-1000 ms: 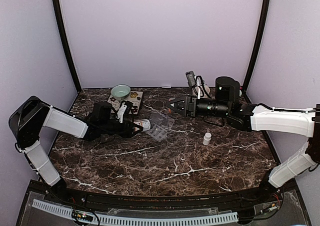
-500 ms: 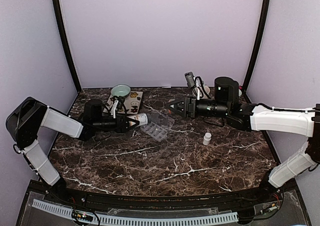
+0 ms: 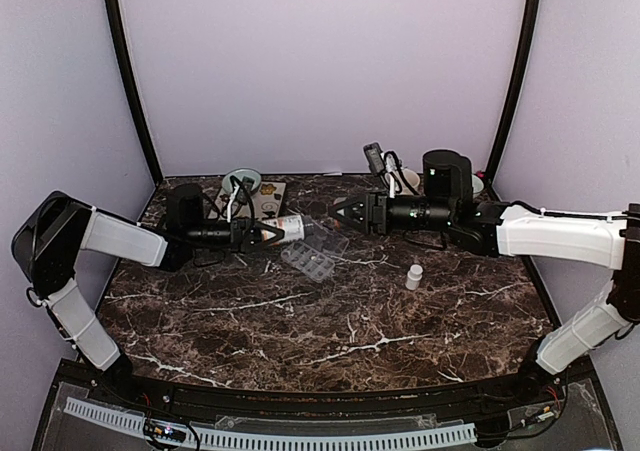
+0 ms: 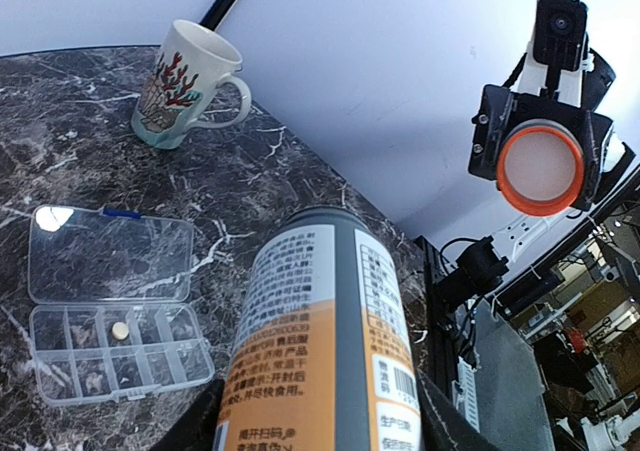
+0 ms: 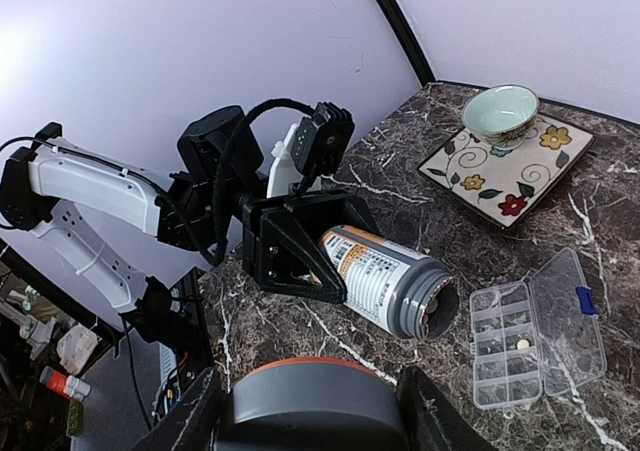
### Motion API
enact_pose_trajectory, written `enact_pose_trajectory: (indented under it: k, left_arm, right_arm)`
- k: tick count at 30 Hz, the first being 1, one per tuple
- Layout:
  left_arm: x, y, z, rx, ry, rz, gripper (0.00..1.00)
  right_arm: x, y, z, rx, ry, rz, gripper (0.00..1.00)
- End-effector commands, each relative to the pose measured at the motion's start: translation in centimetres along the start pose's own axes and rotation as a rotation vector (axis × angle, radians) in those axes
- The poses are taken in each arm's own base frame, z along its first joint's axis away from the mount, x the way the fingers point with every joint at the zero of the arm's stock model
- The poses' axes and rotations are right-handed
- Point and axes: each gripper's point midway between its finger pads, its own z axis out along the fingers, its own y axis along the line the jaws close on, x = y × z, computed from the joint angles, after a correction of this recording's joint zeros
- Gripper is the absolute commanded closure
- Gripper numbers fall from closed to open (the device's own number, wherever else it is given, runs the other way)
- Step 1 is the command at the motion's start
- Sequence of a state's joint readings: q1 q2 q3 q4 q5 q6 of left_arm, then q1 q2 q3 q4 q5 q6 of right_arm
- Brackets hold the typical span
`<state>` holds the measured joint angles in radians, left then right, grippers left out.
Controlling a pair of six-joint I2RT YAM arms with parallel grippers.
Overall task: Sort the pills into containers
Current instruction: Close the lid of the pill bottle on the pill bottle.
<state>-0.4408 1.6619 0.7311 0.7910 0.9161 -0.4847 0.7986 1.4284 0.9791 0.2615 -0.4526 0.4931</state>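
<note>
The containers are the cells of a clear pill organizer (image 3: 310, 258) (image 4: 110, 356) (image 5: 505, 346) lying open on the marble, lid folded back. One small pale pill (image 4: 120, 330) (image 5: 520, 344) lies in a cell. My left gripper (image 3: 262, 234) (image 4: 315, 433) (image 5: 300, 246) is shut on an orange-and-white labelled pill bottle (image 3: 287, 230) (image 4: 320, 341) (image 5: 385, 271), held level above the table with its open mouth toward the organizer. My right gripper (image 3: 345, 211) (image 5: 310, 416) (image 4: 541, 166) is shut on the bottle's grey, orange-rimmed cap (image 5: 315, 401) (image 4: 541, 168), up off the table and facing the bottle.
A small white bottle (image 3: 413, 276) stands right of the organizer. A green bowl (image 3: 241, 181) (image 5: 500, 111) sits on a flowered tile (image 3: 268, 201) (image 5: 505, 166) at the back left. A patterned mug (image 4: 185, 86) stands near the back wall.
My left gripper has lifted the bottle off the table and swung it level, mouth to the right. The right gripper with the cap has stayed nearly still.
</note>
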Motion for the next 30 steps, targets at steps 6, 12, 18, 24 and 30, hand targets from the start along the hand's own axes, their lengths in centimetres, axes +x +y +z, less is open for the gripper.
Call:
enact_pose_trajectory:
  k: [6,12,18,24,30]
  left_arm:
    - [-3.5,-4.7,-0.3,0.193,0.0,0.05,1.0]
    - [-4.2,-6.2,-0.3,0.27,0.017,0.04,1.0]
    - [-4.8,-7.1,-0.3,0.326,0.039,0.031,1.0]
    - [-5.1,-8.1,-0.4,0.382,0.074,0.02,1.0]
    - [-5.4,-8.8,-0.5,0.412,0.091,0.018,1.0]
  right_arm:
    - [-1.5,1.5,0.1,-0.043,-0.02,-0.048,0.53]
    - [-1.8,1.8,0.1,-0.055,-0.022,-0.055,0.53]
    - [-2.0,2.2,0.1,-0.07,-0.021,-0.06,0.53]
    - [-2.3,2.5,0.2,-0.085,-0.024,-0.064,0.53]
    - [-2.6,2.9,0.4,-0.105,-0.023,-0.067,0.53]
